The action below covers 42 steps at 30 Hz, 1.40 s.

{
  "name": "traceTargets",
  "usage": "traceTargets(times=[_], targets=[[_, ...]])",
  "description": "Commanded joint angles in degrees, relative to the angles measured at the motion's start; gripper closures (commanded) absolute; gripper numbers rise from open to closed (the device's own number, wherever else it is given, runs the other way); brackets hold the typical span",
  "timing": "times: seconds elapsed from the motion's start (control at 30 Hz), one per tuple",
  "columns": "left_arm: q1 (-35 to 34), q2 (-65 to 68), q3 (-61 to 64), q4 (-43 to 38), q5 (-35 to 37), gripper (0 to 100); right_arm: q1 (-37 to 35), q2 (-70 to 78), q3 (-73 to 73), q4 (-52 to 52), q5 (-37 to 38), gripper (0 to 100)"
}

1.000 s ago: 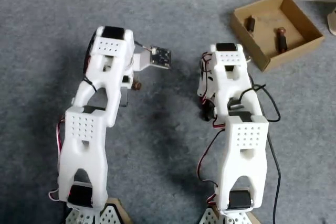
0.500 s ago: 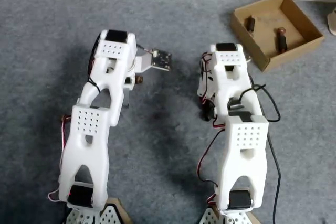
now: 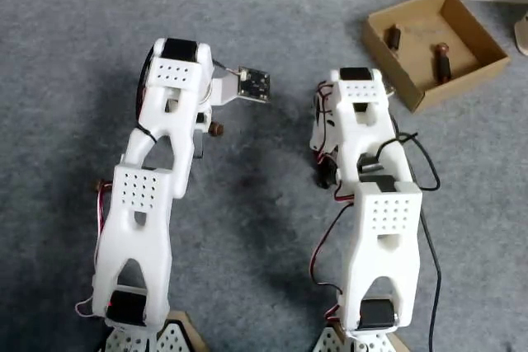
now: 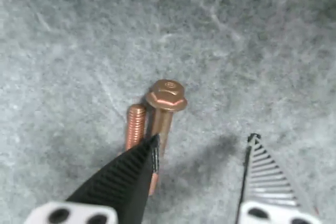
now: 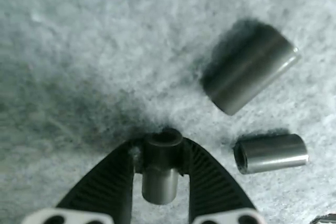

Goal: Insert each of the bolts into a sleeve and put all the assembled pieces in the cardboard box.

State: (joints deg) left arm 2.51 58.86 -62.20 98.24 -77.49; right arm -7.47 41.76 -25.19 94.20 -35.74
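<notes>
Copper bolts (image 4: 166,99) beside one finger of spread left tool (image 4: 204,140); right tool (image 5: 160,153) pinches sleeve (image 5: 160,183).

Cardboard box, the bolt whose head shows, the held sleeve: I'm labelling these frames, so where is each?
cardboard box (image 3: 421,45), high view, bare inner floor.
bolt whose head shows (image 4: 161,124), left wrist view, shank just below the head.
held sleeve (image 5: 160,174), right wrist view, side wall below its open end.

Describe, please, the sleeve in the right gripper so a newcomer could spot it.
Start at the right gripper over the grey carpet. The sleeve is clamped between its black fingers, bore showing. The big sleeve and small sleeve lie loose.
</notes>
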Motion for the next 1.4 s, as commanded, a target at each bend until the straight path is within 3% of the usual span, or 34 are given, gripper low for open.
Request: traceTargets(times=[0.0, 0.3, 0.47, 0.67, 0.77, 0.87, 0.97, 1.23, 1.37], targets=[[0.5, 0.7, -2.2, -3.5, -17.3, 74, -0.5, -0.7, -0.4, -1.9, 0.6, 99.4], [0.4, 8.0, -6.6, -3.4, -17.1, 74, -0.5, -0.7, -0.4, -1.9, 0.6, 99.4], [0.3, 8.8, -6.4, 2.2, -17.1, 74, -0.5, -0.7, -0.4, -1.9, 0.6, 99.4], [-0.3, 8.7, -2.2, 2.6, -17.0, 75, -0.5, -0.7, -0.3, -1.9, 0.6, 99.4], [-0.9, 8.7, -1.5, 2.6, -17.0, 82, -0.5, -0.7, -0.3, -1.9, 0.6, 99.4], [-1.5, 8.7, -1.5, 2.6, -17.0, 100, -0.5, -0.7, -0.3, -1.9, 0.6, 99.4], [-1.6, 8.8, -1.4, 2.6, -16.9, 96, -0.5, -0.7, -0.3, -1.9, 0.6, 99.4], [-1.6, 8.5, -1.4, 2.6, -9.3, 99, -0.5, -0.7, -0.3, -1.9, 0.6, 99.4], [-1.6, 7.5, -1.9, 2.7, -1.8, 99, -0.5, -0.7, -0.3, -1.9, 0.6, 99.4]])
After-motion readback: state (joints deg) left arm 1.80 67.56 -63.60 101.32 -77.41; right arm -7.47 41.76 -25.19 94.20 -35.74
